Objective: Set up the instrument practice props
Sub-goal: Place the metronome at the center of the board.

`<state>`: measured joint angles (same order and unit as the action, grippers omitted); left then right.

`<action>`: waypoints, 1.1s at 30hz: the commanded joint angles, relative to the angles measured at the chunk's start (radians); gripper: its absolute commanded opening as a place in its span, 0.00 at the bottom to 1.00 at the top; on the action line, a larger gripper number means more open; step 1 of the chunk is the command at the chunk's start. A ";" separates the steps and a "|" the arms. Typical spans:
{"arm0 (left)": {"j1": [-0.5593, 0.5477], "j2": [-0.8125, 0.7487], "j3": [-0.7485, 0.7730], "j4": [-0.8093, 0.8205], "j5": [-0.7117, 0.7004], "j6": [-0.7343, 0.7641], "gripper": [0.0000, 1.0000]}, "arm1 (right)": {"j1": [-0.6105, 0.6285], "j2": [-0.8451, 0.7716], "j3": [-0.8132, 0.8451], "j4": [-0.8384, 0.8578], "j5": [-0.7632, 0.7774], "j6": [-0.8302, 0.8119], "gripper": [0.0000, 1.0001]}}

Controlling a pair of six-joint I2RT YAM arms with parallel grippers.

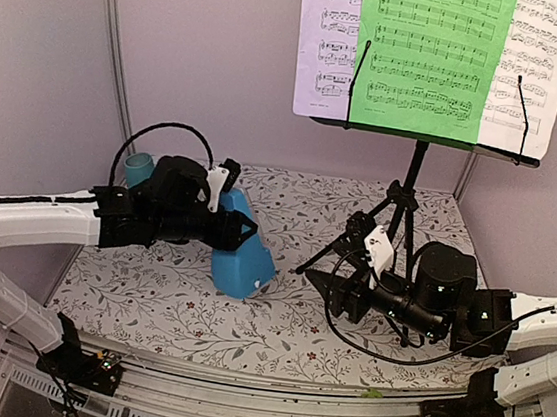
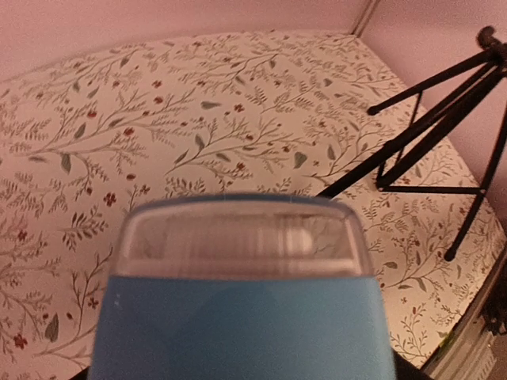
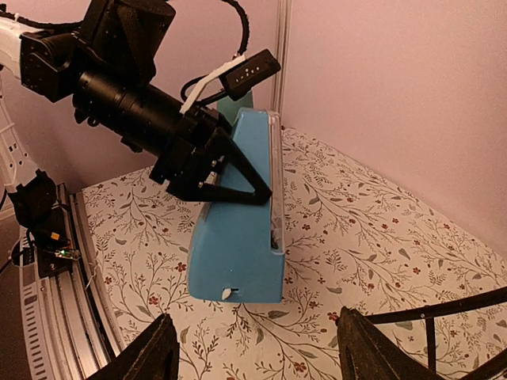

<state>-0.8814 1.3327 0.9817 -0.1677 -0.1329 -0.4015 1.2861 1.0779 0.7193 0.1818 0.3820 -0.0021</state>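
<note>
My left gripper [image 1: 239, 226] is shut on the upper part of the small blue pyramid-shaped metronome [image 1: 243, 255], which leans with its base low over the floral table. In the right wrist view the black fingers [image 3: 238, 184] clamp the metronome [image 3: 238, 253] from both sides. The metronome [image 2: 238, 317] fills the bottom of the left wrist view and hides the fingers. At the back right stands the black tripod music stand [image 1: 412, 184], with white pages [image 1: 327, 43] and a green page [image 1: 432, 55] on its desk. My right gripper [image 1: 334, 293] [image 3: 257, 348] stands open and empty, facing the metronome.
A teal cup [image 1: 139, 166] stands behind the left arm near the back left wall. The stand's tripod legs [image 2: 428, 134] [image 3: 444, 313] spread over the right part of the floral table [image 1: 147, 304]. Walls close the back and both sides.
</note>
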 commanded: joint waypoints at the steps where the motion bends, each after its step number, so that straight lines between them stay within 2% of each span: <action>1: -0.128 0.072 0.061 -0.171 -0.441 -0.475 0.00 | -0.005 0.047 0.057 -0.013 0.021 0.074 0.70; 7: -0.243 0.300 0.244 -0.500 -0.609 -0.890 0.00 | -0.005 0.094 0.071 -0.016 0.013 0.108 0.70; 11: -0.287 0.380 0.321 -0.641 -0.722 -1.087 0.00 | -0.005 0.120 0.086 -0.031 0.015 0.112 0.70; 18: -0.297 0.416 0.327 -0.666 -0.742 -1.131 0.00 | -0.005 0.162 0.138 -0.087 0.010 0.113 0.70; 22: -0.295 0.389 0.302 -0.579 -0.729 -1.018 0.00 | -0.005 0.177 0.153 -0.122 0.019 0.123 0.69; 23: -0.297 0.373 0.292 -0.543 -0.720 -0.978 0.05 | -0.005 0.174 0.147 -0.126 0.029 0.132 0.69; 25: -0.304 0.348 0.271 -0.486 -0.711 -0.884 0.47 | -0.005 0.163 0.125 -0.129 0.039 0.148 0.69; 26: -0.312 0.335 0.263 -0.455 -0.711 -0.841 0.60 | -0.005 0.154 0.115 -0.131 0.043 0.156 0.69; 27: -0.321 0.321 0.249 -0.430 -0.712 -0.805 0.68 | -0.005 0.144 0.103 -0.134 0.047 0.163 0.69; 33: -0.340 0.241 0.200 -0.320 -0.663 -0.685 0.86 | -0.005 0.076 0.039 -0.134 0.070 0.186 0.69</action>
<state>-1.1995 1.6550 1.1957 -0.6147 -0.8093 -1.2137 1.2861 1.2087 0.7982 0.0597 0.4171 0.1555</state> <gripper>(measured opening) 0.816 0.688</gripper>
